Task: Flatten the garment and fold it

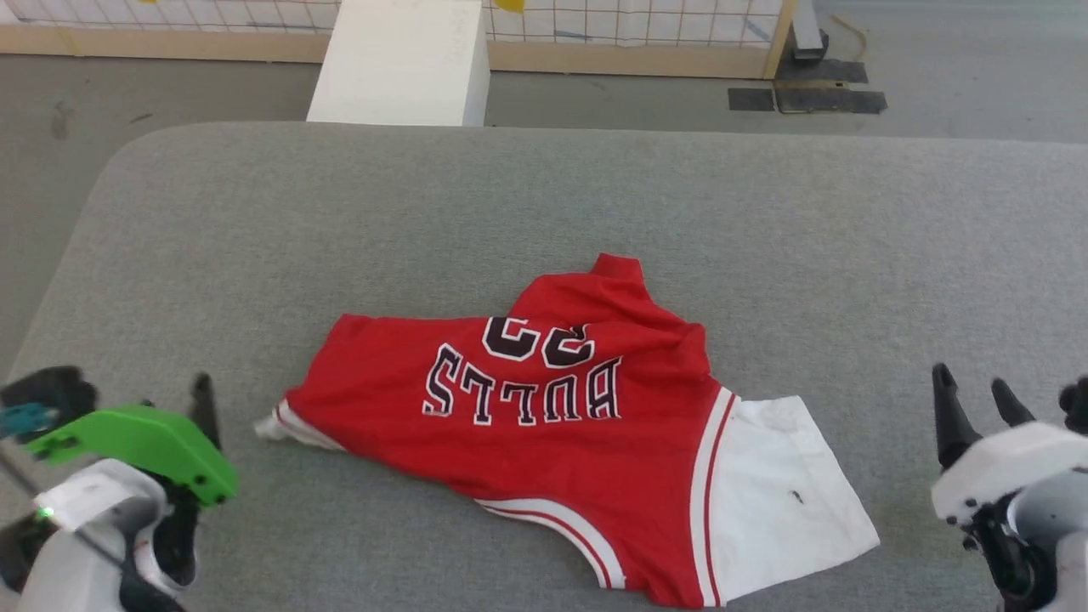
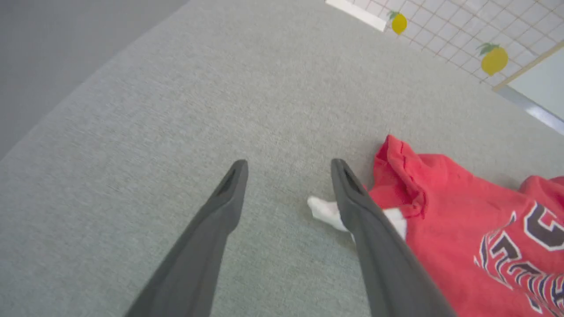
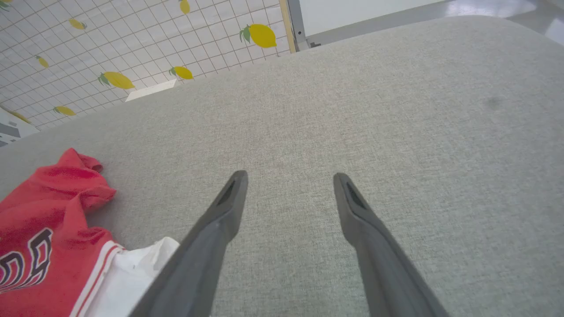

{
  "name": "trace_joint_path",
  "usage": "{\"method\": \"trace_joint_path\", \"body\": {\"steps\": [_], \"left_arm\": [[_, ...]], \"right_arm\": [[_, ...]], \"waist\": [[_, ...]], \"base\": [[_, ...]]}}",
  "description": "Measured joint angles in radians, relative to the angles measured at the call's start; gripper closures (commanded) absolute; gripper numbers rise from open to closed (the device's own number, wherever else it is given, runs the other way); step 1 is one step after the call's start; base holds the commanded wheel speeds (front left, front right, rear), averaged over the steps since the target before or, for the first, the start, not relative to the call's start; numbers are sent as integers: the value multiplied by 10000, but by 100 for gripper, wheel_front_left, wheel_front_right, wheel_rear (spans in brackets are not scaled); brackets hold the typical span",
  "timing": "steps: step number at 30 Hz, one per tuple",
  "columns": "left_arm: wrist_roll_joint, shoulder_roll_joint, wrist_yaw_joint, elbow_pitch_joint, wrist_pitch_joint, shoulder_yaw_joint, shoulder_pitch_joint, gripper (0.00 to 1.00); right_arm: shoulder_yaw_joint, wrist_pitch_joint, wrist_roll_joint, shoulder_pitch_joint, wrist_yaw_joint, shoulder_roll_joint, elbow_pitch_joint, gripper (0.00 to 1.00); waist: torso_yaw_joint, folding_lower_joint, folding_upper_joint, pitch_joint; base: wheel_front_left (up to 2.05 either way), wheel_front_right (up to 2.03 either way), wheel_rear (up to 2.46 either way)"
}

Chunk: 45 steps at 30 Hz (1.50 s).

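The garment [image 1: 552,425] lies crumpled on the grey padded table [image 1: 544,204], print side up, its "BULLS 23" lettering upside down to me. One white sleeve [image 1: 782,493] spreads out at the lower right; the other is bunched under at the left, a white tip [image 2: 324,211] poking out. The hem is folded and creased at the back. My left gripper [image 2: 288,169] hovers open just left of that white tip, nothing between its fingers. At the lower right my right gripper [image 3: 288,180] hangs open above bare table, to the right of the spread sleeve [image 3: 132,273].
A white block [image 1: 404,59] stands beyond the table's far edge. Behind it runs a low wooden-framed wall with a lemon-patterned grid [image 3: 110,53]. Grey floor [image 1: 51,110] surrounds the table, whose left corner is rounded.
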Motion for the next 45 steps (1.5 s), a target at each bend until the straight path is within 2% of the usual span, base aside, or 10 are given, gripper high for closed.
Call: {"method": "trace_joint_path", "body": {"steps": [7, 10, 13, 21, 27, 36, 37, 38, 42, 45], "left_arm": [[1051, -255, -431, -529, -3825, 188, 502, 0], [1302, -571, -775, -495, -5085, -121, 695, 0], [1806, -853, -1231, -477, -5753, -621, 709, 0], [2541, -1536, -1833, -489, -5946, -738, 435, 0], [2949, -2157, -2347, -476, -5950, -485, 128, 0], [3267, -2681, -2842, -424, -5950, -17, -139, 0], [3346, -2709, -2894, -426, -5950, 36, -151, 0], [3400, -2752, -2947, -424, -5950, 69, -168, 0], [3471, -2872, -3126, -364, -5950, 96, -253, 0], [3475, -2890, -3229, -309, -5950, 88, -351, 0]], "right_arm": [[1425, 594, -100, -842, 0, -8, -322, 0], [2506, 986, -130, -1426, 0, -6, -272, 0], [3985, 1749, -370, -2416, 0, 12, 230, 0], [5647, 4125, -1670, -4965, 0, -36, 2222, 0], [6663, 5762, -2301, -6133, 0, -251, 3396, 0], [7873, 7118, -1409, -6895, -6, -683, 4096, 0], [7879, 7254, -1162, -6994, -6, -754, 4069, 69], [7891, 7290, -991, -7064, -2, -871, 4017, 100], [7557, 7267, -633, -7315, 8, -1231, 3887, 100], [6679, 6849, -934, -7685, 8, -1699, 3923, 100]], "waist": [[228, 0, 0, -49], [357, 0, 0, -21], [575, 0, 0, 139], [1008, 0, 0, 845], [1453, 0, 0, 1436], [2058, 0, 0, 2178], [2103, 0, 0, 2235], [2144, 0, 0, 2287], [2307, 0, 0, 2393], [2422, 1, 0, 2463]], "base": [[0, 0, 0], [0, 0, 0], [0, 0, 0], [0, 0, 0], [0, 0, 0], [0, 0, 0], [0, 0, 0], [0, 0, 0], [0, 0, 0], [0, 0, 0]]}}
